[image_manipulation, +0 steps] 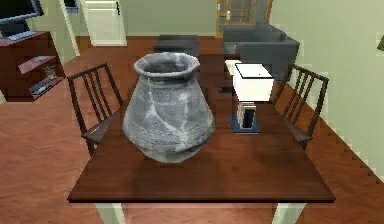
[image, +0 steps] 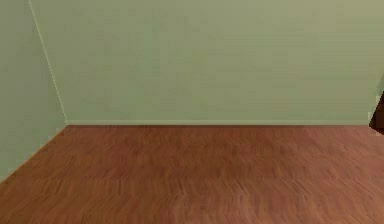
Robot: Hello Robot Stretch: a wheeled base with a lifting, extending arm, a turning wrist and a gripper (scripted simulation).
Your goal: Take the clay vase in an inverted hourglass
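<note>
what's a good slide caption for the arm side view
Grey round-bellied clay vase standing upright on a dark wooden table, with a white-shaded lamp beside it on the tabletop

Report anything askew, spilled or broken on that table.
Nothing stands out. The vase stands upright on the table and looks intact on the side that shows. The white-shaded lamp beside it is upright too. No spill marks the tabletop.

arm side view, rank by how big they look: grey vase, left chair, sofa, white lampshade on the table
1. grey vase, nearest the camera
2. left chair
3. sofa, farther back and partly hidden
4. white lampshade
</note>
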